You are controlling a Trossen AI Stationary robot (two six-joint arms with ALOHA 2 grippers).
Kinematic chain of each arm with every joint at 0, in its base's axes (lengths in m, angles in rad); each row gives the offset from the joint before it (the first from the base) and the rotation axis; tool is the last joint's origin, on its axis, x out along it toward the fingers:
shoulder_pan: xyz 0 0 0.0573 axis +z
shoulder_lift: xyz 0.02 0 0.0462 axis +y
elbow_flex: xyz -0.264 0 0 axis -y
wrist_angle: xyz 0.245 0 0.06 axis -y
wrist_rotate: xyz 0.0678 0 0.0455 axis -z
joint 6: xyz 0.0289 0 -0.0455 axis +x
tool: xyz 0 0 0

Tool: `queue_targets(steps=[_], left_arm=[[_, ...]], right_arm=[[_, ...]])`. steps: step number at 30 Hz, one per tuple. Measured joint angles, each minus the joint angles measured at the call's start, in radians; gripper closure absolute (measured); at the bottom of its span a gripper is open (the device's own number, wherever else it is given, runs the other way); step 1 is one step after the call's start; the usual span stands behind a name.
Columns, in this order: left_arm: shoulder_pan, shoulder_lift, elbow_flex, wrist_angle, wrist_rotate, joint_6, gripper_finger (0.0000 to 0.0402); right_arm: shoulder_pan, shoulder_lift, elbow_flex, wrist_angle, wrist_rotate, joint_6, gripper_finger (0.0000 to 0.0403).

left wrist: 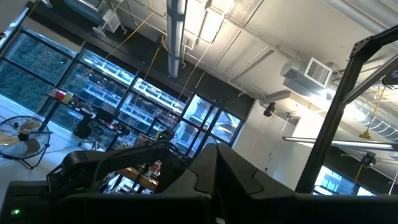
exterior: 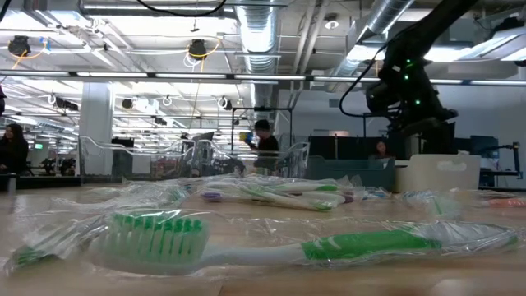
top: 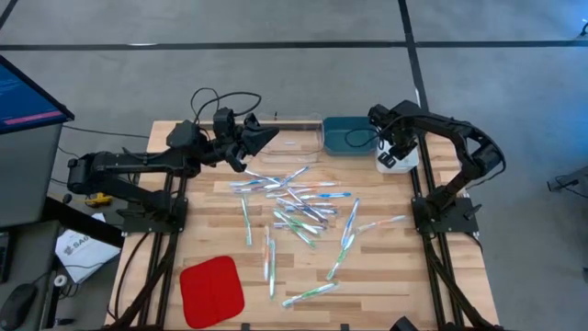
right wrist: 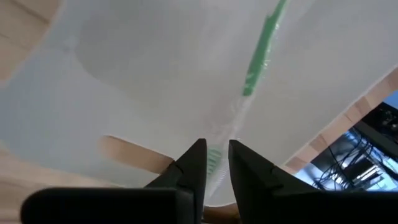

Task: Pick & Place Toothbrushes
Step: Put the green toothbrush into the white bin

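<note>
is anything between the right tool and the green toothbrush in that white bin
Nothing visible. In the right wrist view the right tool hangs over the white bin with its fingers nearly together astride the green toothbrush, which lies on the bin's floor in clear wrapping. No other object sits between them.
</note>
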Motion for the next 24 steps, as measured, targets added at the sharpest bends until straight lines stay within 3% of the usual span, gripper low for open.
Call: queue_targets(steps=[13,24], left_arm=[[0.000,0.000,0.000,0.001,0.000,-0.005,0.0400],[0.000,0.000,0.000,0.000,0.000,-0.007,0.0400]], right_arm=[[0.003,-0.001,-0.006,-0.044,0.010,-0.095,0.0342],[0.067,-0.001,-0.084,-0.026,0.109,-0.101,0.0342]])
